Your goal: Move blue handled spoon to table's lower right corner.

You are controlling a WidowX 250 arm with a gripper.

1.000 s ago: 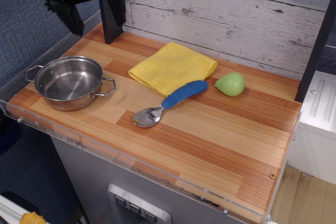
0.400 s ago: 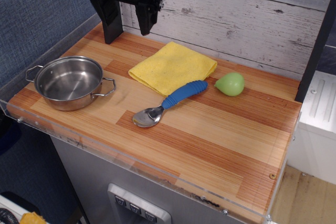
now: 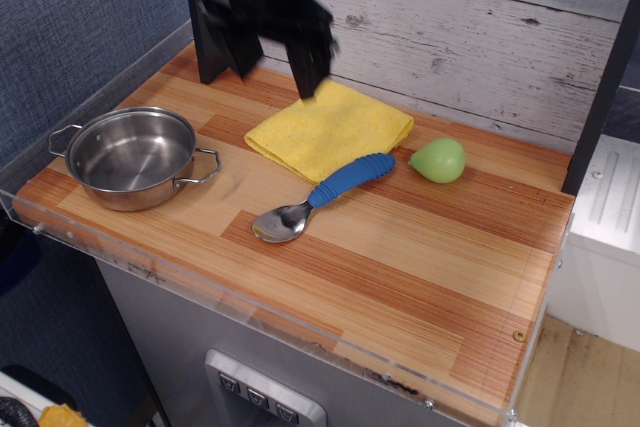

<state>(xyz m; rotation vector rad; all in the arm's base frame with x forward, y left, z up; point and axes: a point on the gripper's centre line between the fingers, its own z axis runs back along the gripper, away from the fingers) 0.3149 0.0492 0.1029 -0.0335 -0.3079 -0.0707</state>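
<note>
So the spoon (image 3: pixel 325 195) is lying flat near the middle of the frame, metal bowl pointing lower left, blue handle running up and right until its tip sits just at the edge of the yellow cloth (image 3: pixel 328 128). Nothing is holding it. The claw (image 3: pixel 277 62) hangs in the upper middle of the frame, above the back edge of the cloth, blurry, with its two dark fingers spread apart and nothing between them, so I'd call it wide and empty.

The target corner (image 3: pixel 515 342) is at the lower right of the frame, bare wood with a small screw hole and the clear rim around it, well apart from the spoon.

My take on doing the reach well: go for the thick ribbed handle, not the shiny bowl, since the rubbery part should grip far better than thin slick metal. Turn the wrist so the fingers close across the handle, which lies on a diagonal. Come down around mid-handle, away from the cloth end, or a finger could snag the fabric and drag it along. The green pear-shaped thing (image 3: pixel 438 160) sits just right of the handle tip, so drop straight down instead of sweeping in from that side. The pot (image 3: pixel 130 157) at the left is well out of the way.
</note>
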